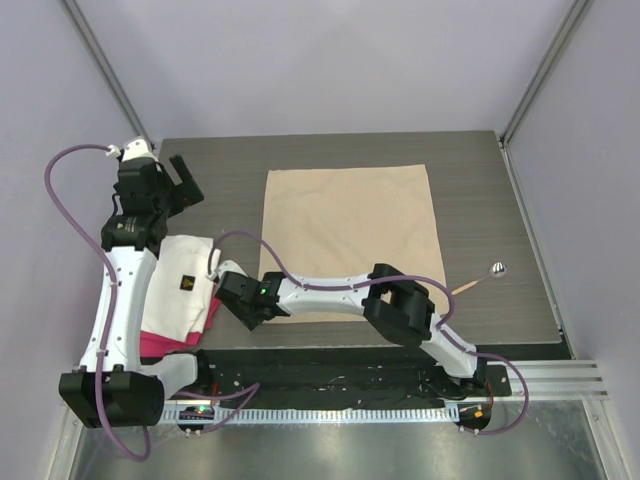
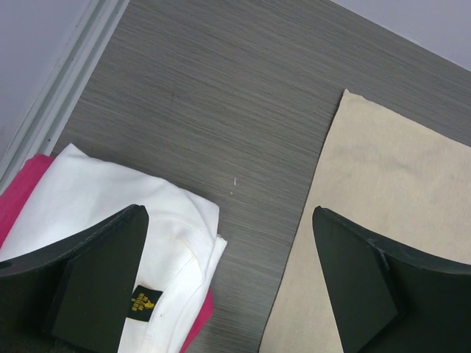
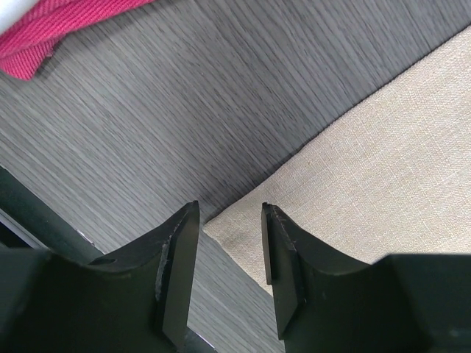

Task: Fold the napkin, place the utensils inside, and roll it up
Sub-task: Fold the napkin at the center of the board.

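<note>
Noted grey wood-grain table [image 1: 220,170], lilac walls [image 1: 330,60]. Found napkin [image 1: 350,235] spread flat at centre, spoon [image 1: 478,279] apart to its right. Saw left gripper [image 2: 229,215] spread wide, holding nothing, over bare table beside white cloth [image 2: 110,198]. Saw right gripper [image 3: 230,213] half-spread, straddling napkin's near-left corner, unpinched.

A large, plain beige cloth napkin [image 3: 383,169] shows a coarse, matt, linen-like weave against the dark grey table top [image 1: 480,170], whose streaked wood-grain finish looks flat and unpolished. The small slim spoon [image 1: 496,268] pairs a mirror-bright round metal bowl with a pale, wooden-looking handle. The smooth white folded cloth [image 2: 103,198] contrasts with the diagonally ribbed pink-red fabric [image 3: 37,40].
</note>
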### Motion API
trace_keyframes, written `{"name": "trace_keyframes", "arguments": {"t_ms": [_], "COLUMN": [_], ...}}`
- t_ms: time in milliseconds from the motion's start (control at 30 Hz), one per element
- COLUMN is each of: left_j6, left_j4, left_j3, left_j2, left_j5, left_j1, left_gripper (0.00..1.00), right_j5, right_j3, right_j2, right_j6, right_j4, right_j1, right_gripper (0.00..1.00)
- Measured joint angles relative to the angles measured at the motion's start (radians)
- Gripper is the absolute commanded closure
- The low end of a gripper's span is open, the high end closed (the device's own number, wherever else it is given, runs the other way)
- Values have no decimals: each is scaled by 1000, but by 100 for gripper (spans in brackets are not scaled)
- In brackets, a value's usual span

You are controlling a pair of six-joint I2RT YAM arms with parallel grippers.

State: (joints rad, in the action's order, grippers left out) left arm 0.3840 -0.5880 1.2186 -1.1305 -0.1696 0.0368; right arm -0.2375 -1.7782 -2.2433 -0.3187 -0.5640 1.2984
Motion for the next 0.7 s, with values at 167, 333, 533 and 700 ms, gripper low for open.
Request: {"name": "trace_keyframes", "arguments": {"t_ms": [167, 333, 533, 700], "left_j6": [0, 0, 0, 0], "left_j4": [0, 0, 0, 0], "left_j3": [0, 0, 0, 0], "left_j2": [2, 4, 10, 13], "left_j5": [-11, -14, -14, -14], "left_j1": [0, 0, 0, 0], "left_gripper": [0, 0, 0, 0], "right_j5": [3, 10, 9, 5], "right_j3": [0, 0, 10, 21], "right_j2": [0, 0, 0, 0], "right_j6": [-11, -21, -28, -37], "right_j4": [-2, -3, -2, 0], "right_j1": [0, 1, 5, 5], "right_gripper": [57, 57, 57, 58]}}
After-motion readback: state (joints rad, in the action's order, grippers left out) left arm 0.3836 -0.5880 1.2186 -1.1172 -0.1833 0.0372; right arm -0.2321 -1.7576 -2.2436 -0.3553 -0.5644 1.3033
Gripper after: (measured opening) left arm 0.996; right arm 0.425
